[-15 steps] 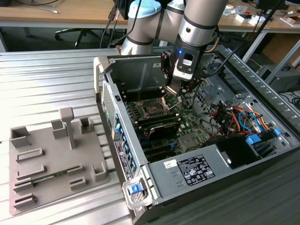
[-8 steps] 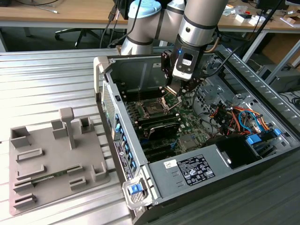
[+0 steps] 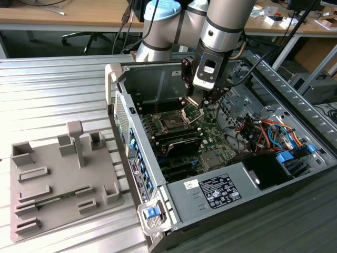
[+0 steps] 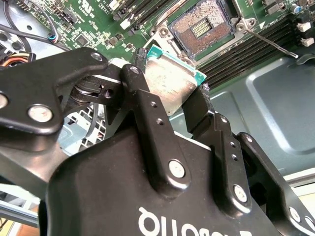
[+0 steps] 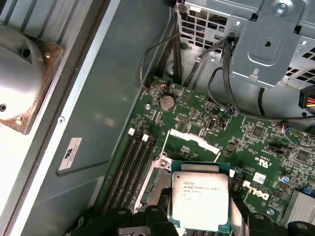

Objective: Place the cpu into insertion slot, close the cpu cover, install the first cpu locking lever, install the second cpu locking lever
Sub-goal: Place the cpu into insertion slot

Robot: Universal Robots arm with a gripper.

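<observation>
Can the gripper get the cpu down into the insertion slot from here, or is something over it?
Probably yes. The gripper holds the cpu by two edges near the insertion slot, whose contact field lies bare in the second wrist view, with nothing over it.

Exterior view: item between fingertips of gripper [image 3: 202, 101] too small to tell; upper section of arm [image 3: 226, 21] cut by picture edge. First wrist view: cpu [image 5: 199, 201] masks most of insertion slot [image 5: 155, 186]; gripper cropped at picture edge. Second wrist view: gripper body hides part of cpu [image 4: 170, 81]; insertion slot [image 4: 204, 27] cropped at picture edge. Hinge side of cpu cover [image 5: 192, 140]: cannot tell.
</observation>
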